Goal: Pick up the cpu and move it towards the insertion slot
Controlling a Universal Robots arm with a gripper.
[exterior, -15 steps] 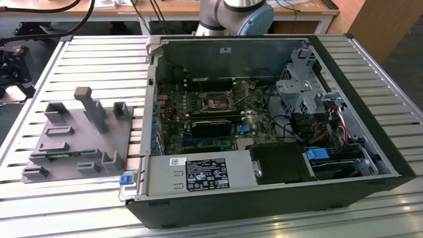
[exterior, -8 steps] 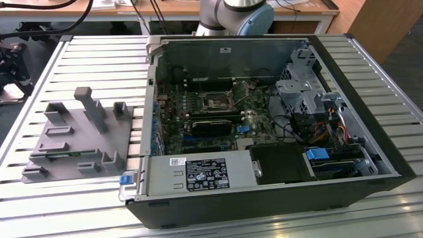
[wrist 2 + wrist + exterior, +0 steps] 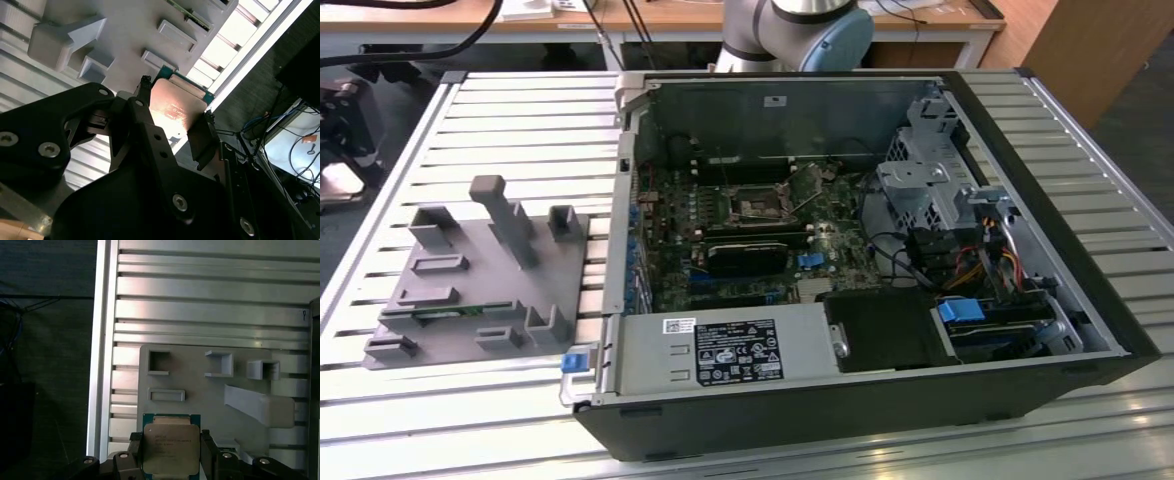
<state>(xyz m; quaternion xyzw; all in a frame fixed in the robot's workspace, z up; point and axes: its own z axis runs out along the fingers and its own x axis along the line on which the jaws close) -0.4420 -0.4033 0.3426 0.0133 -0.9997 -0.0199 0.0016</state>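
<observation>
**Silvery cpu [image 3: 171,450] clamped in black gripper [image 3: 170,440] over grey fixture [image 3: 200,390]**

Gripped by two opposite edges in both wrist views, one black finger on each side. Fingers [image 3: 207,446] closed only as far as the chip's width, pads tight against its rim. Metal lid turned toward the first wrist view's camera, with a strip of green board showing past the far edge. Warm, pinkish reflection across the same lid in the second wrist view. Directly behind the chip: grey plastic with rectangular pockets and upright posts, lying on a slatted aluminium table [image 3: 520,110]. Not resting on that plastic but held well clear of it.

Toward the exterior view's left, the same fixture on the slats. Centre and the exterior view's right taken by an open computer case [image 3: 787,440], lying on its side. Just above mid-frame inside it, the insertion slot [image 3: 758,207]: dark square, shiny metal frame, well apart from the fixture. Just below the slot in the frame, a long black card [image 3: 747,255]. At the top edge of the frame, the pale arm [image 3: 801,25].
</observation>
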